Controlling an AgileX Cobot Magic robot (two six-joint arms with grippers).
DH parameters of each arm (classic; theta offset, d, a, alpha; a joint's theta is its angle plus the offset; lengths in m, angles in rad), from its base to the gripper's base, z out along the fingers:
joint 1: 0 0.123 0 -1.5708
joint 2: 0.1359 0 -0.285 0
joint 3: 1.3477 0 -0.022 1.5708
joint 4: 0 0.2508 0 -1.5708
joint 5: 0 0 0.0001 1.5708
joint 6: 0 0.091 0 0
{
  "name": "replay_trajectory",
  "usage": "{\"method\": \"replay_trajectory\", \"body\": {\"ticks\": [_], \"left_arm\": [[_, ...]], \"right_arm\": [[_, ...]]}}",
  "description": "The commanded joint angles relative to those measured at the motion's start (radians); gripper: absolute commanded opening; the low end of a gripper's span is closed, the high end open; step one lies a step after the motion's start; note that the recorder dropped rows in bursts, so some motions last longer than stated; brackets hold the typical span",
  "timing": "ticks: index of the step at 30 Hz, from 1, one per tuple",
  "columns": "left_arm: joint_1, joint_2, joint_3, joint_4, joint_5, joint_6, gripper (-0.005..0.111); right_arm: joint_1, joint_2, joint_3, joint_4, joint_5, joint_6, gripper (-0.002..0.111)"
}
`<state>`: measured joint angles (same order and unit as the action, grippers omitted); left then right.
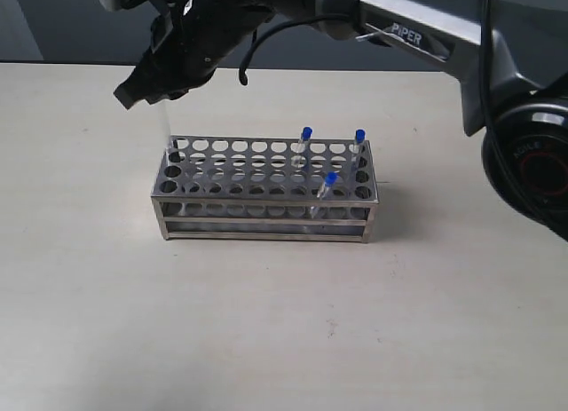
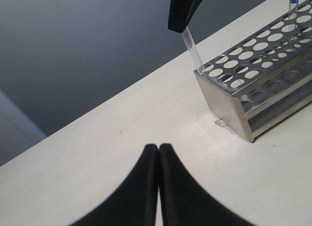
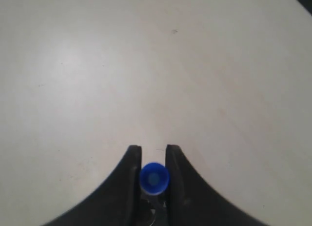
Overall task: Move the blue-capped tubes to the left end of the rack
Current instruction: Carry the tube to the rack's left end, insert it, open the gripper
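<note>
Above the rack's (image 1: 266, 204) left end, right gripper (image 1: 133, 91) clamps one blue-capped tube (image 1: 164, 127), tip at the corner hole. Keep it vertical, lower straight, release once seated. Other three tubes (image 1: 328, 187) sit toward the rack's right end. Left gripper (image 2: 158, 149) is closed and empty, clear of the rack.

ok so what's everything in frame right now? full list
table: 1, beige, under everything
rack: 1, grey metal, middle of the table
blue-capped tubes: 3, clear with blue caps, standing in holes in the rack's right half
blue-capped tube: 1, clear, held above the rack's left end, lower tip at a corner hole
right arm: 1, silver and black, reaching across from the right
right end effector: 1, black, shut on the held tube's cap
left end effector: 1, black, shut and empty, over bare table off the rack's left end
</note>
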<state>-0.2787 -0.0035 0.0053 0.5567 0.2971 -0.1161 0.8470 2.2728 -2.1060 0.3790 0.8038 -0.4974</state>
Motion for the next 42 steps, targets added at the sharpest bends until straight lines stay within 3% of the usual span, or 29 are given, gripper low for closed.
{"method": "replay_trajectory", "body": {"ticks": [1, 34, 36, 42], "left_arm": [[-0.004, 0.003, -0.005, -0.002, -0.006, -0.005, 0.001], [-0.004, 0.003, -0.005, -0.001, -0.005, -0.005, 0.001], [-0.004, 0.003, -0.005, -0.001, -0.005, -0.005, 0.001], [-0.004, 0.003, -0.005, -0.001, -0.005, -0.005, 0.001]], "right_arm": [[0.002, 0.016, -0.003, -0.016, 0.008, -0.007, -0.001], [0.002, 0.068, -0.004, -0.061, 0.062, 0.067, -0.001], [0.002, 0.064, -0.004, -0.069, 0.074, 0.067, 0.005], [0.002, 0.035, -0.004, -0.089, 0.078, 0.109, 0.040]]}}
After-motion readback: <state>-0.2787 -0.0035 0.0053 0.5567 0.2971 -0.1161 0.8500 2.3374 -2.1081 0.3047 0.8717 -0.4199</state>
